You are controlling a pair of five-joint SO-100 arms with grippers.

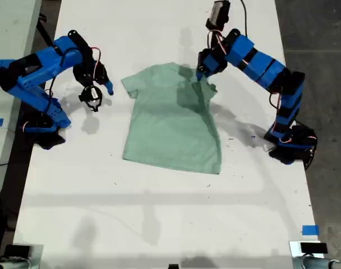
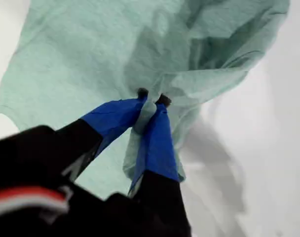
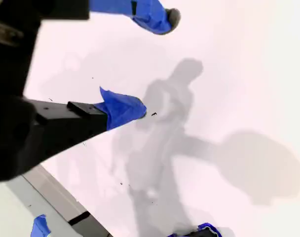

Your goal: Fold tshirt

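Observation:
The pale mint-green tshirt [image 1: 170, 123] lies mostly flat in the middle of the white table [image 1: 159, 213]. Its sleeve on the exterior view's right is lifted and bunched at the shirt's edge. My first gripper [image 1: 201, 77], on the arm at the exterior view's right, is shut on that bunched sleeve cloth; the first wrist view shows the gripper [image 2: 152, 98] pinching the tshirt [image 2: 91, 49]. My second gripper [image 1: 100, 94] hangs open over bare table to the exterior view's left of the shirt, apart from it. In the second wrist view the gripper [image 3: 157, 64] holds nothing.
Both arm bases stand on the table's side edges, one [image 1: 44, 131] at the exterior view's left and one [image 1: 291, 148] at its right. Blue tape marks [image 1: 309, 230] sit near the table's edges. Dark floor [image 1: 327, 33] lies past the table on the exterior view's right.

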